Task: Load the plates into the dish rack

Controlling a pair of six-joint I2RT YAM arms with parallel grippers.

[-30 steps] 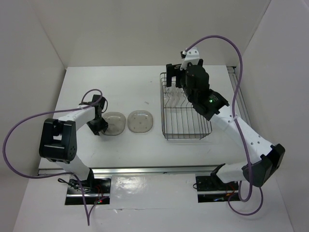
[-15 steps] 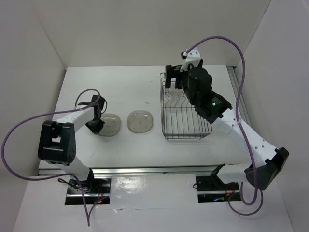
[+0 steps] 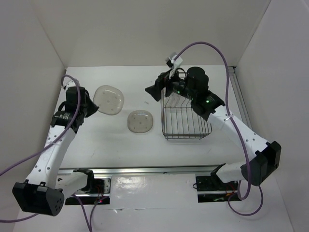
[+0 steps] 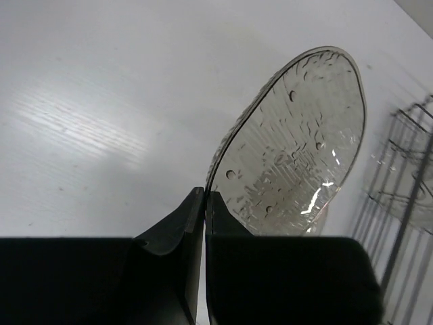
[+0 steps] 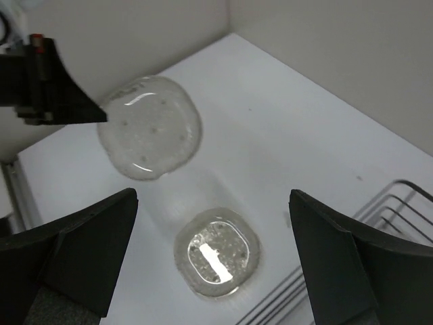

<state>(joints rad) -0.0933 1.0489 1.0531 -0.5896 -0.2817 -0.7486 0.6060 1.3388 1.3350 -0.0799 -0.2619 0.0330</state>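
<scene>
We see the left tool pressed together on the rim of a smoky plate, pinching only a narrow strip of its edge; the plate hangs tilted in the air above the table, well left of the dish rack. The right tool stands spread wide and empty near the rack's left far corner, facing the held plate. A second plate lies flat on the table between the raised one and the rack, apart from both.

We judge these plates light, thin and stiff, with a slick plastic surface; a pinch at one edge may let the plate swing or slip, so we would take hold across the raised rim, deep enough for the pads to seat behind it. The flat one looks harder to take, since a finger must get under its edge.

The right arm covers the far end of the rack, so we cannot tell whether any plates stand there already; the thin wires and clear plastic blur together; which way up the second plate lies we cannot make out.
</scene>
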